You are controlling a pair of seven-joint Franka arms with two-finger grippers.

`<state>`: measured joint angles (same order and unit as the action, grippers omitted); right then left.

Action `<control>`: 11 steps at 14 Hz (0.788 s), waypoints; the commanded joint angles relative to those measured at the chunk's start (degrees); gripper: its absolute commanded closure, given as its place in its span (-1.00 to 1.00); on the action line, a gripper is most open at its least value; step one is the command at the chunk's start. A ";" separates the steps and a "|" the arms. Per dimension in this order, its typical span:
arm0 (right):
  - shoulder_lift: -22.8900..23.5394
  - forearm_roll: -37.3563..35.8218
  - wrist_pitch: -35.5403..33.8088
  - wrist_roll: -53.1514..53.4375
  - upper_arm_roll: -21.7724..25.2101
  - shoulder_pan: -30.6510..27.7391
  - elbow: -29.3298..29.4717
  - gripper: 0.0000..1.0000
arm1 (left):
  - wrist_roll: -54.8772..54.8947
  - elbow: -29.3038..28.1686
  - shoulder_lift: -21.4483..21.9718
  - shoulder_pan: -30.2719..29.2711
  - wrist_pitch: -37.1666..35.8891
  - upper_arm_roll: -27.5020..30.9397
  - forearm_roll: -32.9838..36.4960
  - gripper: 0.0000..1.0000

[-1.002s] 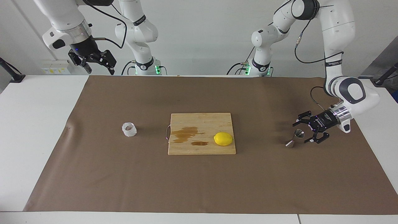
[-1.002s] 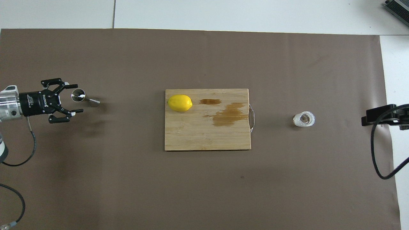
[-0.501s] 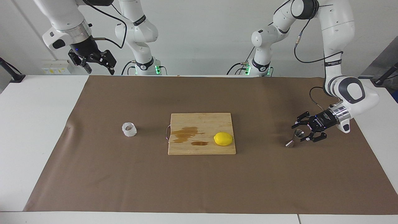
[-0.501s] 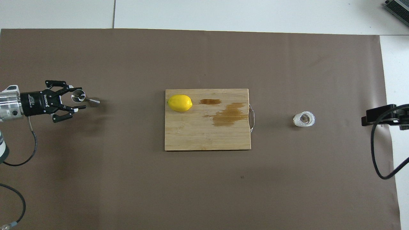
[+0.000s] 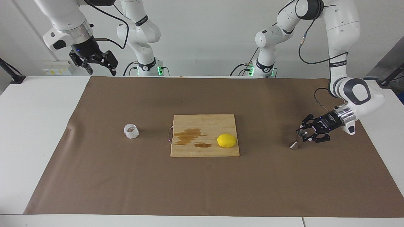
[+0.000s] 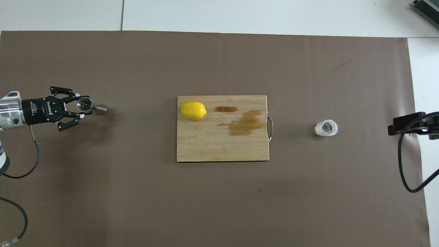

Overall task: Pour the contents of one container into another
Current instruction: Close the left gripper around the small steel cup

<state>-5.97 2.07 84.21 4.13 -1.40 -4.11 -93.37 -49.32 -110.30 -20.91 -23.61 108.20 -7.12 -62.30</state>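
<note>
The steel jigger (image 5: 296, 143) stands upright on the brown mat at the left arm's end of the table; it also shows in the overhead view (image 6: 99, 109). My left gripper (image 5: 305, 135) lies low and sideways with its fingers shut around the jigger's upper cone, as the overhead view (image 6: 83, 105) also shows. The knobbly clear glass cup (image 5: 131, 131) stands alone on the mat at the right arm's end, and it shows in the overhead view (image 6: 326, 128) too. My right gripper (image 5: 94, 61) waits open and empty, raised high over the mat's edge by its base.
A wooden cutting board (image 5: 205, 121) lies mid-table between cup and jigger, with brown wet stains (image 5: 189, 135) and a lemon (image 5: 226, 140) on it. In the overhead view the board (image 6: 223, 147) and lemon (image 6: 193, 110) show too. The brown mat (image 5: 202, 183) covers the table.
My left gripper's fingers have drawn in from wide open to shut around the jigger's upper cone, and the hand has edged toward it. The right arm has not moved.
</note>
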 commanded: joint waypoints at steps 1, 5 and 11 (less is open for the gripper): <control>-1.06 0.57 -0.10 -0.44 -0.27 -0.73 -1.02 -1.00 | 0.54 -1.32 1.75 0.23 -0.18 0.36 -1.33 1.00; -1.06 0.57 -0.10 -0.44 -0.27 -0.73 -1.02 -1.00 | -0.07 2.35 1.39 -0.65 -5.96 0.27 -1.33 1.00; -1.06 0.57 -0.10 -0.44 -0.27 -0.73 -1.02 -1.00 | -5.50 3.60 1.48 0.84 -8.71 -0.69 -1.42 1.00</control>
<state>-5.97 2.07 84.21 4.13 -1.40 -4.11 -93.38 -51.83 -106.96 -20.04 -23.55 100.85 -7.60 -62.79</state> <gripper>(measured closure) 0.000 0.502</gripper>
